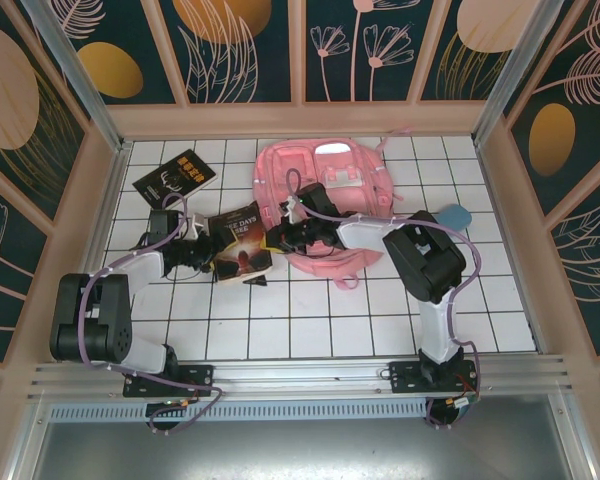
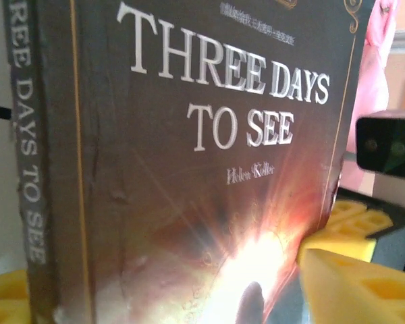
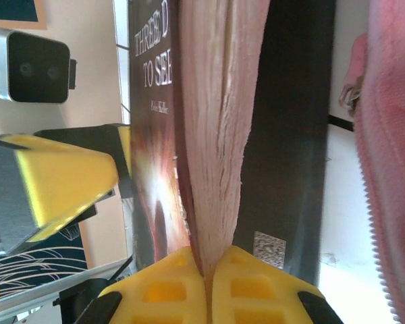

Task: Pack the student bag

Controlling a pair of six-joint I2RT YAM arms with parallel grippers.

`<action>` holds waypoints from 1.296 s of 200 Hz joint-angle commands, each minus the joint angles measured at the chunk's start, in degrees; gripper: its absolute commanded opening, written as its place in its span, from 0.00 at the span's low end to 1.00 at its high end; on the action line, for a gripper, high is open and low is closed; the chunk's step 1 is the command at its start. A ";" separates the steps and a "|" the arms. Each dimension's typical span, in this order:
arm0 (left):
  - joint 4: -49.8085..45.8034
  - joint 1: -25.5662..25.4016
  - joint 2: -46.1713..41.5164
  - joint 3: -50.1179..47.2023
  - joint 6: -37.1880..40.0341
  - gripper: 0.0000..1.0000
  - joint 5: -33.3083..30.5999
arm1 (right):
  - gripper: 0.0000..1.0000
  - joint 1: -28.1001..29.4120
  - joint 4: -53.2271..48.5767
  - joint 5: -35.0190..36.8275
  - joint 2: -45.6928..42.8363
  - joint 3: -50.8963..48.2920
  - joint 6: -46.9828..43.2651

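The student bag (image 1: 330, 200) lies flat at the far centre of the tiled table (image 1: 310, 320). Judging by this, its mouth should be opened wide before the Three Days to See book (image 1: 242, 250), just near-left of it, goes in level and edge-first. The right gripper (image 3: 206, 283) is pinched together on the page edge. The left gripper (image 1: 206, 252) brackets the cover, but it is not clamped yet. The bag's long axis runs far to near, its zip-toothed edge facing the book. Which end is the top is unclear.
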 commanded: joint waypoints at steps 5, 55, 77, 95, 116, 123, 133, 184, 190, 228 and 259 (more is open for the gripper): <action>5.69 -0.22 -0.77 -0.40 -2.70 0.53 4.35 | 0.02 -0.83 4.29 -3.40 -3.85 -0.70 0.13; -0.64 -0.28 -4.94 2.56 -0.87 0.09 -0.84 | 0.43 -2.54 -2.75 1.19 -7.55 -0.62 -3.68; -1.96 -0.28 -7.71 4.26 -2.04 0.07 -3.09 | 0.64 -3.04 -8.05 8.60 -12.16 -1.41 -5.53; -2.29 -0.29 -10.69 5.92 -3.91 0.07 -5.44 | 0.75 -3.16 -8.76 15.38 -17.96 -4.41 -3.87; -2.17 -0.28 -14.22 8.58 -7.16 0.07 -8.25 | 0.83 -3.08 -4.37 19.01 -25.07 -9.65 0.80; -2.20 -0.36 -15.10 9.80 -8.05 0.07 -8.97 | 0.86 -3.00 -2.26 19.64 -27.17 -11.51 3.10; -1.60 -0.46 -16.09 11.34 -9.76 0.08 -9.60 | 0.90 -2.99 2.06 19.37 -29.56 -14.02 6.70; 16.71 -5.23 -17.38 11.23 -26.36 0.09 -14.45 | 0.99 -0.45 19.63 19.11 -32.37 -18.99 21.72; 18.88 -6.02 -17.08 10.93 -28.11 0.09 -15.29 | 0.99 0.00 20.99 19.58 -32.05 -18.77 23.02; 30.99 -11.35 -14.40 9.08 -36.26 0.08 -20.49 | 0.99 1.93 29.40 22.14 -27.24 -15.96 29.52; 31.80 -13.87 -12.39 11.01 -37.24 0.08 -23.75 | 0.96 1.98 28.95 24.02 -23.63 -11.06 31.70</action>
